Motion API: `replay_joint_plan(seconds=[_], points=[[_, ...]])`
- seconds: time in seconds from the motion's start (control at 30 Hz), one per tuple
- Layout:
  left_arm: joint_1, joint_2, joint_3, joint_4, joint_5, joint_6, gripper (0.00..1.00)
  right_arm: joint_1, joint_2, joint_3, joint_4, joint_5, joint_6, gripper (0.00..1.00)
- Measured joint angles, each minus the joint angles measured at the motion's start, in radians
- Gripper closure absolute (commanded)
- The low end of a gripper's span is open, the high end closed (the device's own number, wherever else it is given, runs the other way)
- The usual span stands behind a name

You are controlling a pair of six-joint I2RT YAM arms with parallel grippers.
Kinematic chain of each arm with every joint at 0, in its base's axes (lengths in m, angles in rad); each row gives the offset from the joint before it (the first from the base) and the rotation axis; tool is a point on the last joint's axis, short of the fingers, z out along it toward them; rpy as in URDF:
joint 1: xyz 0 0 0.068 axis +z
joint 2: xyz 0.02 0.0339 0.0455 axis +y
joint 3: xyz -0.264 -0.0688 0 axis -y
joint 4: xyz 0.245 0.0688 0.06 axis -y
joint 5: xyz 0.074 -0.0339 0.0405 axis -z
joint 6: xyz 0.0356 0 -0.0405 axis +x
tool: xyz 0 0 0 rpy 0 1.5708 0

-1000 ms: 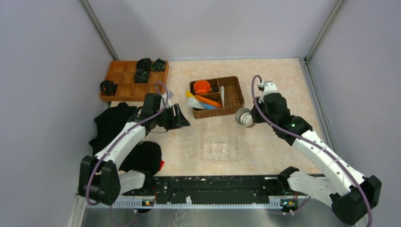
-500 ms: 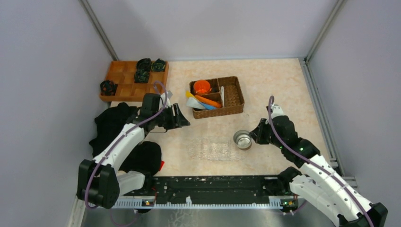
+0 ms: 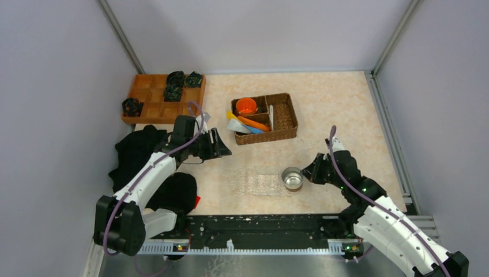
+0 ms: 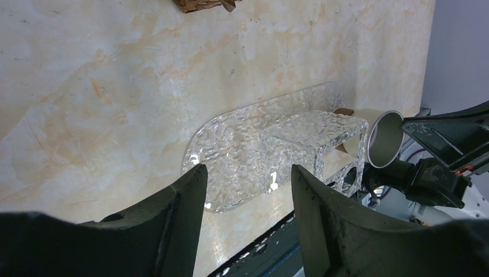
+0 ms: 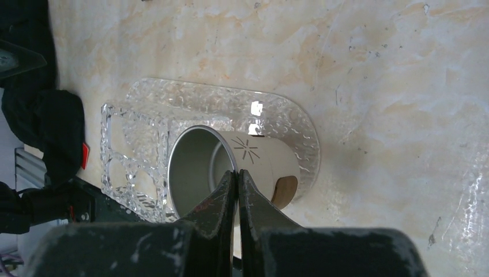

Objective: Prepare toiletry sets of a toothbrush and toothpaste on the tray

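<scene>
Starburst point(image 5: 249, 150) on cup point(image 5: 274, 167) over tray point(image 5: 277, 107), right-wrist-only

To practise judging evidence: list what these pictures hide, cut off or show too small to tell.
Top view: contents of the basket too small to count.
Left wrist view: the top edge cuts off all but a basket corner.
Right wrist view: the right gripper hides part of the cup rim; whether the cup touches the tray is unclear.

Right gripper point(image 5: 237, 174) pinching cup point(image 5: 262, 161) rim; cup at clear tray point(image 5: 291, 115) rounded end.
</scene>
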Motion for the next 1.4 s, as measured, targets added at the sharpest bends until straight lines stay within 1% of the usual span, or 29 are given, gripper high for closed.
replay_joint_plan(seconds=[0.27,0.37,0.43,0.47,0.6,0.87,1.0,1.07,1.2,1.27,1.33,1.4], points=[[0.000,0.000,-0.001,0.000,0.000,0.000,0.38,0.000,0.016,-0.032,0.056,-0.016,0.016,1.00],[0.000,0.000,-0.001,0.000,0.000,0.000,0.38,0.000,0.021,-0.032,0.069,-0.017,0.016,0.93],[0.000,0.000,-0.001,0.000,0.000,-0.001,0.38,0.000,0.021,-0.032,0.074,-0.017,0.015,0.83],[0.000,0.000,-0.001,0.000,0.000,-0.001,0.38,0.000,0.021,-0.032,0.076,-0.017,0.016,0.80],[0.000,0.000,-0.001,0.000,0.000,-0.001,0.38,0.000,0.020,-0.032,0.074,-0.014,0.014,0.74],[0.000,0.000,-0.002,0.001,0.001,-0.004,0.38,0.000,0.006,-0.028,0.027,0.008,0.005,0.67],[0.000,0.000,-0.002,0.001,0.001,-0.004,0.38,0.000,0.002,-0.014,-0.002,0.022,0.007,0.58],[0.000,0.000,-0.002,0.001,0.001,-0.004,0.38,0.000,0.001,0.007,-0.022,0.040,0.005,0.54],[0.000,0.007,-0.001,0.008,0.008,-0.005,0.39,0.000,0.004,0.080,-0.067,0.089,0.004,0.54],[0.000,0.020,0.008,0.011,0.014,-0.007,0.39,0.000,0.024,0.143,-0.087,0.110,0.000,0.54],[0.000,0.044,0.043,0.005,0.017,-0.008,0.39,0.000,0.059,0.219,-0.092,0.125,-0.021,0.54],[0.000,0.074,0.114,-0.009,0.014,-0.005,0.39,0.000,0.124,0.312,-0.098,0.133,-0.057,0.56]])
